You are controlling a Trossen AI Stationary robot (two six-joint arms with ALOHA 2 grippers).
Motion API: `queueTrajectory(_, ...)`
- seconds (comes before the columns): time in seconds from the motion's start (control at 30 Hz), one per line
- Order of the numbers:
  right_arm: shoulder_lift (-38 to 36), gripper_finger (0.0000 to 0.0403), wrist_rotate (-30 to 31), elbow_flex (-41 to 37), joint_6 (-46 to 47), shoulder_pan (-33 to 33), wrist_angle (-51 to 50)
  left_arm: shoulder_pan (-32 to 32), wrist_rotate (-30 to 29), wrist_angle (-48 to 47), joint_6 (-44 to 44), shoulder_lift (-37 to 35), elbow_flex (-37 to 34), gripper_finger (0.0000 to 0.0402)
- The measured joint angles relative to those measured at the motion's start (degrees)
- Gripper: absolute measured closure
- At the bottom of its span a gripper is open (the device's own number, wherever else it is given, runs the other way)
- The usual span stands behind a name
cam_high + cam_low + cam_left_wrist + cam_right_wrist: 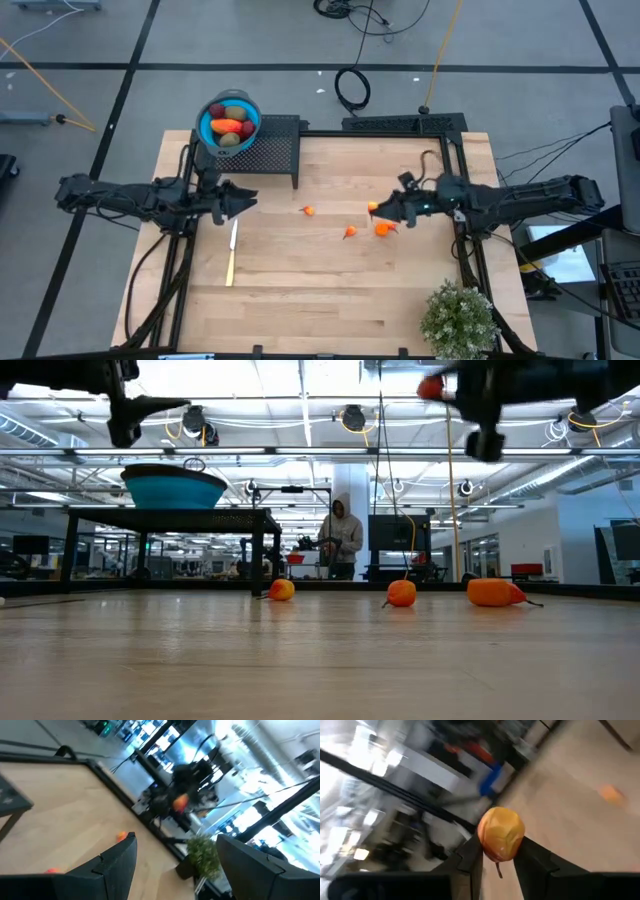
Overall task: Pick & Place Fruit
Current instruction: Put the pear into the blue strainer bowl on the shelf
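One orange fruit (501,833) sits pinched in the right gripper (378,210) mid-frame, seemingly bound for the upper-left bowl (208,112); left gripper (250,198) gapes empty.

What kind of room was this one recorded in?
Probably an open-plan lab or office workspace: the low view shows a ceiling with exposed pipes, desks with monitors and a person standing there, behind the wooden table.

counter (300,290): pale wood | knife (232,252): flat, left half | blue bowl (205,125): on black stand (275,145), far-left corner | potted plant (458,318): near-right corner | person (341,535): in room beyond far edge
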Motion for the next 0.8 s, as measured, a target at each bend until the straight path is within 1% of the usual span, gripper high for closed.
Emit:
queueTrajectory(0.13, 0.04, 0.0316, -1.16, 0.0, -0.75, 0.87, -11.7, -0.14, 0.02, 5.23, 0.19, 3.95, 0.03, 0.0128)
queueTrajectory(0.27, 0.09, 0.0316, -0.76, 0.0, -7.75, 0.95, -19.56, -1.15, 0.02, 10.29, 0.14, 8.96, 0.03, 0.0128)
queueTrajectory(0.33, 0.09, 0.0316, 1.74, 0.0, -12.4, 0.95, -21.91, -1.9, -0.2, 12.2, -0.09, 11.75, 0.55, 0.0128)
queueTrajectory(0.43, 0.09, 0.0316, 5.76, 0.0, -20.29, 0.95, -22.55, -3.51, -2.05, 13.13, 0.04, 16.42, 2.83, 0.0128)
queueTrajectory(0.53, 0.09, 0.0316, 9.42, 0.0, -30.16, 0.95, -21.54, -4.95, -3.29, 13.18, 0.76, 21.04, 6.23, 0.0128)
queueTrajectory(0.7, 0.09, 0.0316, 12.34, 0.0, -44.78, 0.95, -20.07, -6.68, -3.94, 13.09, 3.45, 28.83, 13.25, 0.0128)
queueTrajectory(0.8, 0.09, 0.0316, 12.46, 0.0, -52.34, 0.95, -17.21, -7.56, -4.82, 11.98, 5.3, 33.48, 18.2, 0.0128)
